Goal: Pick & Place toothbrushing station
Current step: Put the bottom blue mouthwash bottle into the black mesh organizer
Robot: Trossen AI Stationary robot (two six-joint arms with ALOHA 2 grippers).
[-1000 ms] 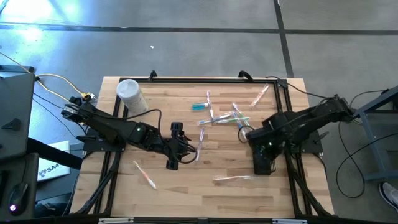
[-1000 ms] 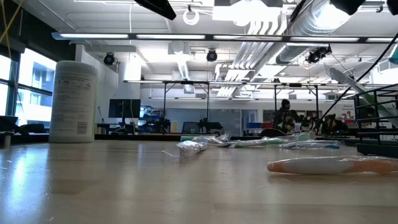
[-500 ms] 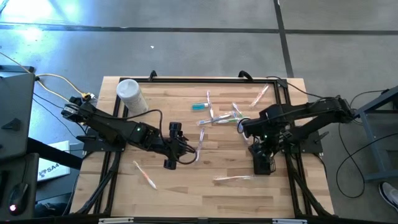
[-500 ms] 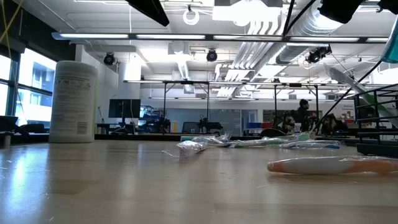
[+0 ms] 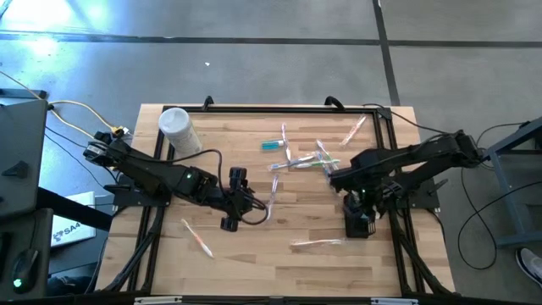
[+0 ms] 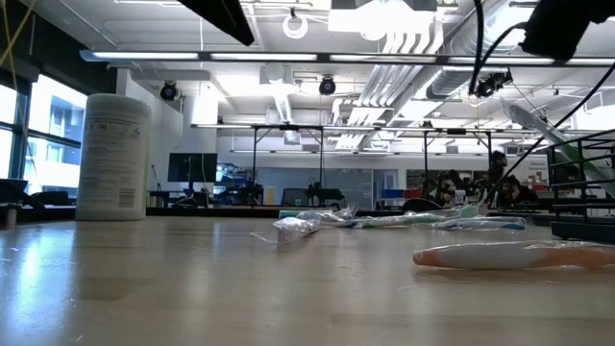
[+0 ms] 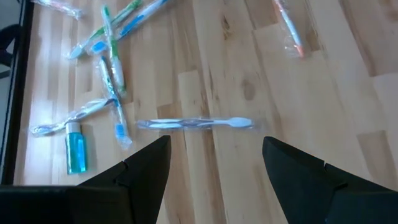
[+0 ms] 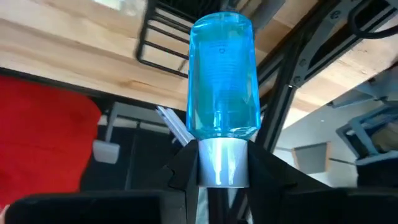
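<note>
My right gripper (image 5: 359,200) hangs over the black wire-mesh holder (image 5: 359,223) at the table's right and is shut on a clear blue tube (image 8: 222,74) with a silver cap. The holder's rim shows just beyond the tube in the right wrist view (image 8: 163,37). My left gripper (image 5: 234,202) is open above the table's middle, its fingers high up and pointing toward a wrapped toothbrush (image 7: 196,124) that lies flat. More toothbrushes (image 5: 306,158) and a teal tube (image 5: 271,146) lie in a loose pile toward the far side. My right gripper pinches the blue tube at its silver cap end (image 8: 221,167) between its two fingers. The tube sticks straight out beyond the fingertips, in line with the fingers. It is lifted clear, and its free end points toward the holder.
A white canister (image 5: 179,130) stands at the far left. Single toothbrushes lie at the near left (image 5: 196,237), near the front right (image 5: 318,244) and at the far right (image 5: 354,130). A black frame runs along the table's edges.
My right gripper has turned a little, barely moving from its place, and still hangs over the black holder with the blue tube in its fingers.
</note>
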